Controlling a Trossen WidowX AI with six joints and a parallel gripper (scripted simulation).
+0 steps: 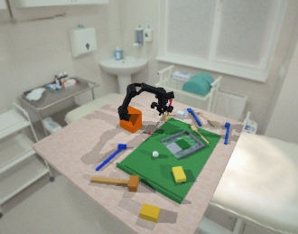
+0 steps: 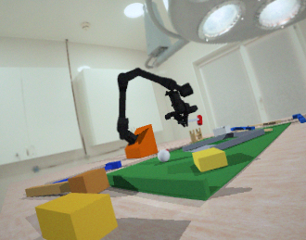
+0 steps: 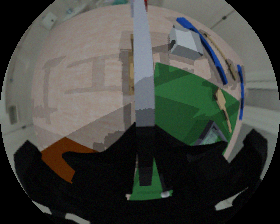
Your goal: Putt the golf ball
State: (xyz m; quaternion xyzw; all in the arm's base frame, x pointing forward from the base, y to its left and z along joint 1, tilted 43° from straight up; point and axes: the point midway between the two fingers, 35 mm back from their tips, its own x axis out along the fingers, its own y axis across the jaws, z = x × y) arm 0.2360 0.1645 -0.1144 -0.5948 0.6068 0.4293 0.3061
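So the red putter is clamped btw the closed fingers of the gripper, held up off the desk near the back edge; its grey shaft is seen running straight out to a red tip in the wrist view. The golf ball is sat on the green mat, toward the left side of it, well apart from the gripper. The grey ramp w/ the raised green is placed further right on the mat. A yellow block is seen on the mat's front part, another yellow block near the desk's front edge. A wooden mallet is laid by the front-left edge.
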